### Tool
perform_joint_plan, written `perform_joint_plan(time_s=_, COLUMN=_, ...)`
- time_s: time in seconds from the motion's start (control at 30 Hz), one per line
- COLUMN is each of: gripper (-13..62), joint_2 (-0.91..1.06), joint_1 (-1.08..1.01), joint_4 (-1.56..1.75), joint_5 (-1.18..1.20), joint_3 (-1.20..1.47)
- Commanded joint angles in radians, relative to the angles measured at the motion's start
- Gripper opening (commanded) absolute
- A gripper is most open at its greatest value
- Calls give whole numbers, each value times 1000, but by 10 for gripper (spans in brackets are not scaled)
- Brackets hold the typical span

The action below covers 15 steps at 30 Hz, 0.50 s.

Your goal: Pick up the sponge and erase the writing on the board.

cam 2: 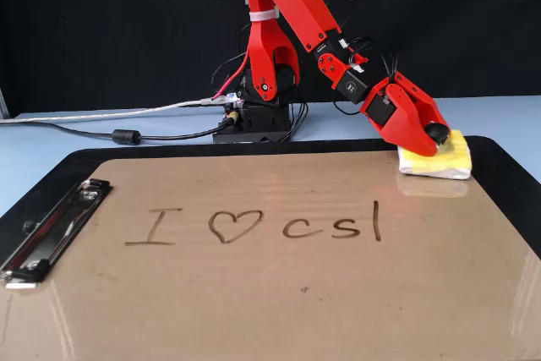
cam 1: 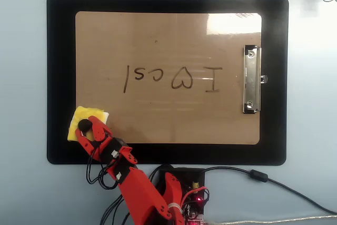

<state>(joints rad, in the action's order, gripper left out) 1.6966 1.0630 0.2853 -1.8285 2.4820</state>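
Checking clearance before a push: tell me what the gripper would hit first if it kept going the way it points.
The gripper angles down at the sponge and seems closed on its black knob, so it would press the sponge into the black mat underneath.

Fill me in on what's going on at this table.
A red arm's gripper is closed around the black knob of the sponge, which sits at a corner of the board and partly on the black mat. The writing is untouched; no wiping has begun.
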Motion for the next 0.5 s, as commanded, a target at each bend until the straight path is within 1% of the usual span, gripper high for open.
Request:
perform_joint_plan(time_s=0.0, gripper=83, joint_2=14, joint_1=14, joint_4=-3, joint_5=-92, joint_3=-46)
perform_joint_plan(time_s=0.2, gripper=69, joint_2=11, joint_1=12, joint_4=-15, joint_5=69, joint_3=-51)
perform_joint_plan(time_s=0.23, gripper=27, joint_2=11, joint_1=11, joint_4=-15, joint_5=75, joint_3=-48)
perform_joint_plan(time_s=0.27, gripper=-71, joint_2=11, joint_1=6, joint_4=-15, joint_5=77, joint_3=-44)
perform_joint_plan(time_s=0.3, gripper=-86, joint_2=11, joint_1=-6, joint_4=-15, joint_5=77, joint_3=-41)
perform_joint_plan(time_s=0.47, gripper=-80, joint_2=12, joint_1=-41, joint_4=-15, joint_5=107, joint_3=-38)
